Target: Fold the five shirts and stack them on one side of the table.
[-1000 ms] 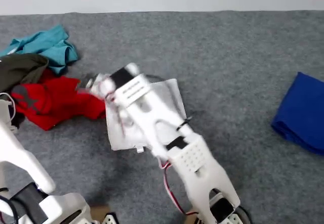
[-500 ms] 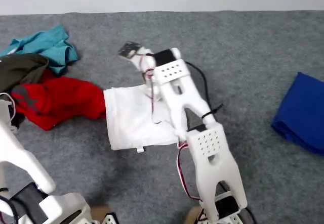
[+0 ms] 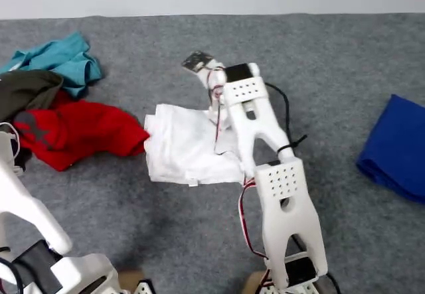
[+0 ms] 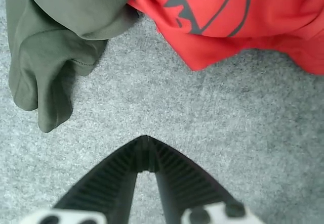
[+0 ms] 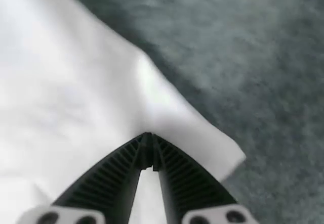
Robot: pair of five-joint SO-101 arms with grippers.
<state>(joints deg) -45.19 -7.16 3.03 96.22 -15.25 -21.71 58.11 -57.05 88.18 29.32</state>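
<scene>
Tabletop (image 3: 319,62), high view: white shirt (image 3: 182,151) lies mid-surface, right arm (image 3: 262,141) stretched over its right side. Red shirt (image 3: 80,135) touches its left edge; olive shirt (image 3: 26,91) and teal shirt (image 3: 63,58) bunched far left; blue shirt (image 3: 398,148) well apart at right edge. Left wrist view: left jaws pressed together, gripping nothing, over bare grey surface near olive shirt (image 4: 55,42) and red shirt (image 4: 243,16). Right wrist view: right jaws shut and empty, sweeping over white shirt (image 5: 66,92).
</scene>
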